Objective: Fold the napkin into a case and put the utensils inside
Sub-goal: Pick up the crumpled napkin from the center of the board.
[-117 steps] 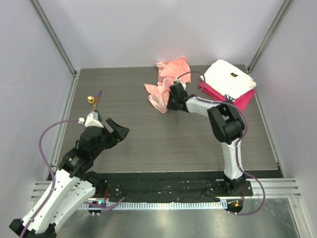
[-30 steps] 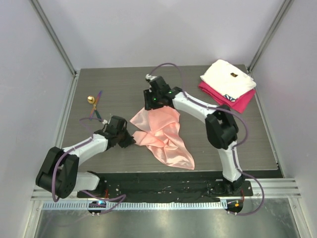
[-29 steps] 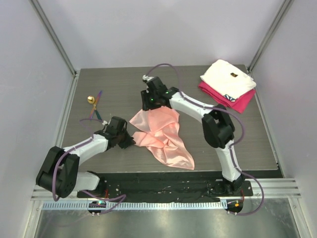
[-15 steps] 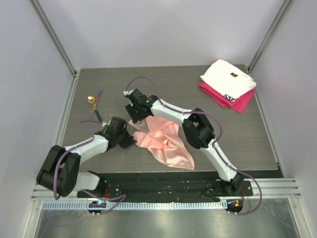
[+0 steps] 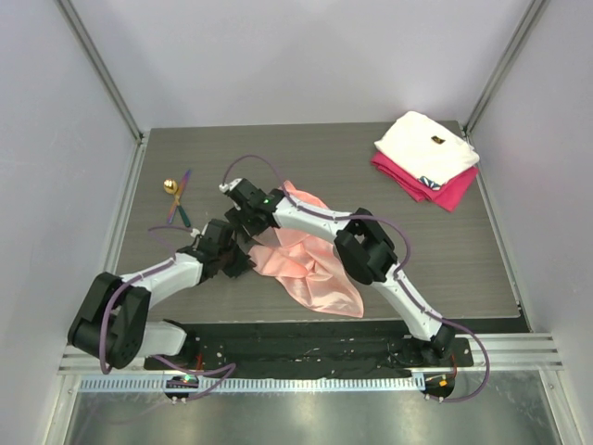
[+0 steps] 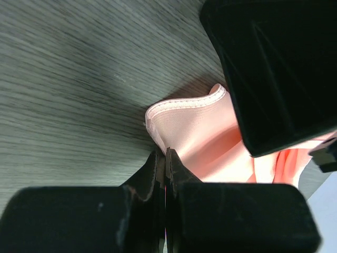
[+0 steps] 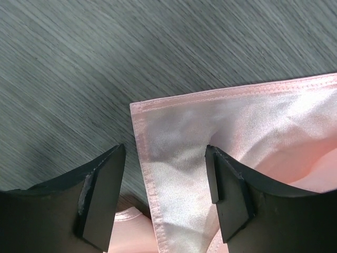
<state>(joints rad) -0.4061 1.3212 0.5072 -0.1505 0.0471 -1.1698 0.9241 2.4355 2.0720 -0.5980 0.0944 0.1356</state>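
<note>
Left gripper: the jaws are pressed together on the hemmed edge of the napkin. The cloth leaves the fingertips and runs away from them to the right, salmon-pink and slightly shiny, lying on the worktop. This grip matches the frame from one second ago; my left arm holds the same low, outstretched pose.

Right gripper: the jaws stand wide apart. One hemmed corner of the napkin lies flat on the worktop under the gap between the fingers, and neither finger pinches it. The rest of the cloth spreads to the right of this gripper.

Changes against the earlier frames:
- Nearly four seconds ago the napkin was bunched at the far side of the worktop in my right gripper, beside the white cloth. My left gripper was raised, open and well apart from it.
- One second ago the napkin was already spread at mid-worktop, and my right gripper was above its far edge, beyond and slightly to the right of my left gripper.
- Now my right gripper is just beyond my left gripper, close beside it, and my right forearm crosses over the cloth.
- A flap of the napkin now shows on the far side of my right forearm. The corner nearest my bases has not shifted.

The utensils lie to the left of both grippers and beyond them, apart from the napkin and unmoved. The white cloth rests on the magenta cloth, far to the right of my right gripper, also unmoved.
</note>
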